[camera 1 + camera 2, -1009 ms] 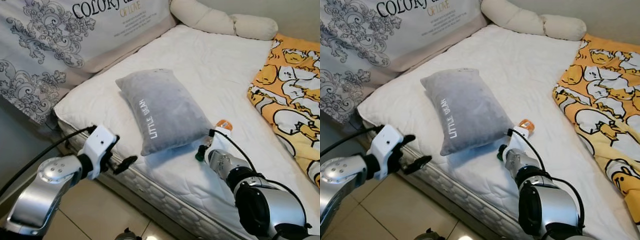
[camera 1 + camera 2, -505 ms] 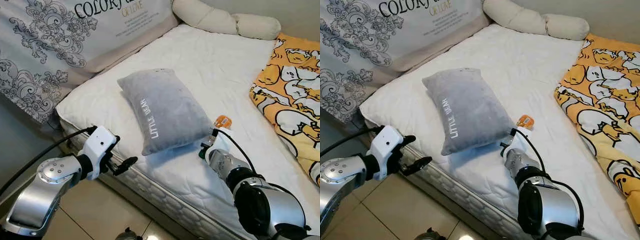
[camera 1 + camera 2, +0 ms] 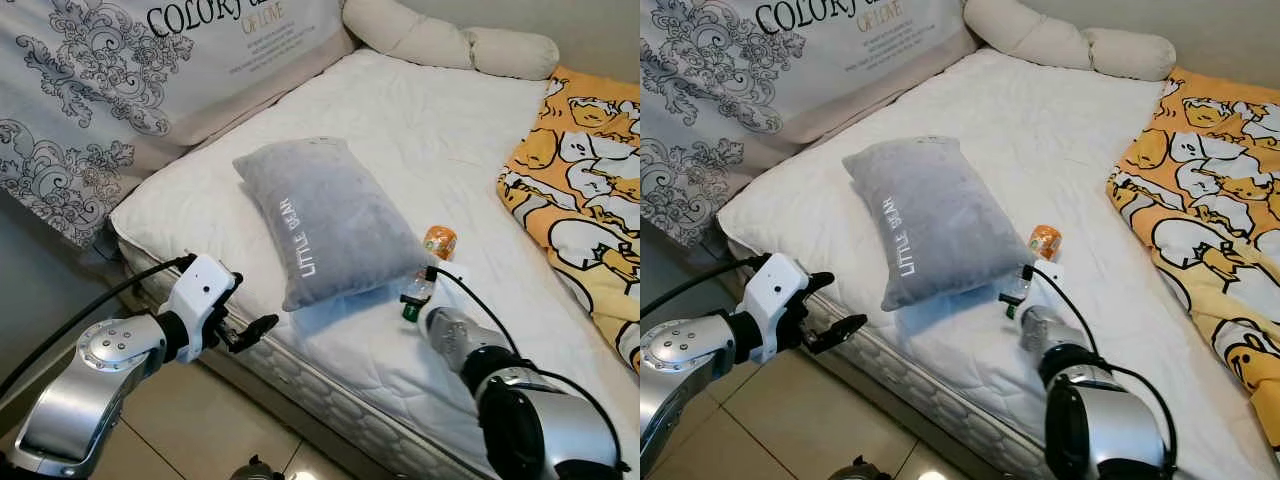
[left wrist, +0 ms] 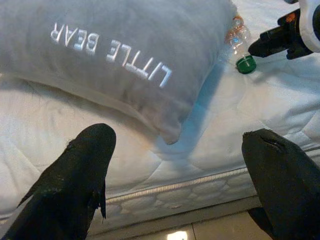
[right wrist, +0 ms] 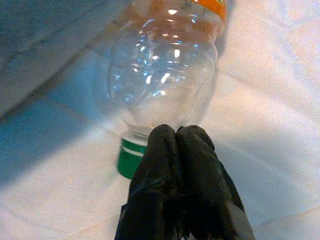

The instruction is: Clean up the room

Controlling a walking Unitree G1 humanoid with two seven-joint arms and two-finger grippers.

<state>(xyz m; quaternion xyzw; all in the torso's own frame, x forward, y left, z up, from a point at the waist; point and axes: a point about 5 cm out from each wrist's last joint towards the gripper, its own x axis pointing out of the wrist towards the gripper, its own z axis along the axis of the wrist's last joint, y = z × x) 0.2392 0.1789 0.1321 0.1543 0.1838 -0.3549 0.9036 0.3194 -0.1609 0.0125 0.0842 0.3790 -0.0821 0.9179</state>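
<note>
A clear plastic bottle with a green cap and orange label (image 5: pixel 162 80) lies on its side on the white quilted bed (image 3: pixel 420 120), near the front edge, just beside the grey plush "LITTLE BEAR" pillow (image 3: pixel 322 218). The right claw (image 5: pixel 180 145) is clenched with nothing in it, tips at the bottle's neck. The left claw (image 4: pixel 175 165) is released, off the bed's front edge, facing the pillow.
</note>
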